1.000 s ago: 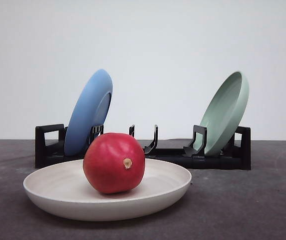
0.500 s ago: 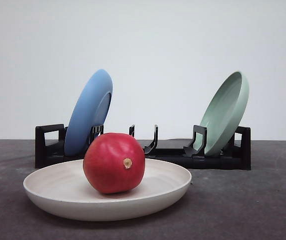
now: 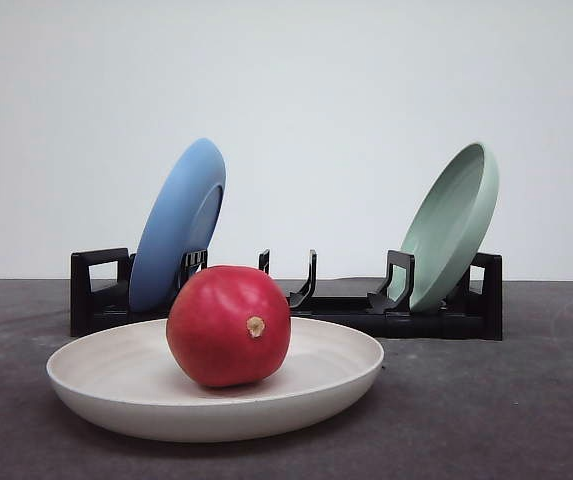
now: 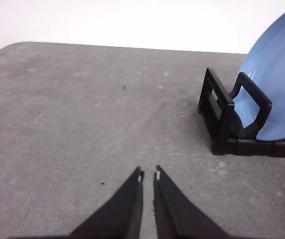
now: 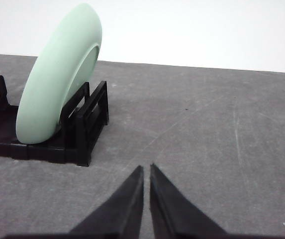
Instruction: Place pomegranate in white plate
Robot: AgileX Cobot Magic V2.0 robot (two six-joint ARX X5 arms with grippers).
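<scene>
Grey counter (image 3: 526, 400); black rack (image 3: 436, 318) holds blue plate (image 3: 176, 225) and green plate (image 3: 451, 225) on edge. White plate (image 3: 96, 385) lies flat in front, pomegranate (image 3: 228, 325) resting in it. Fruit looks firm, weighty, glossy-slick, prone to roll; grip across its widest girth. Left hand (image 4: 148, 175) and right hand (image 5: 146, 168) both pinched together, empty, over bare counter.

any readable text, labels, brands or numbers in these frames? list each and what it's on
None: no text, label, brand, number or sign is readable in any view.
The pomegranate, white plate, blue plate, pale green plate and black rack are all plain.
The left claw and right claw carry no markings on their fingers.
</scene>
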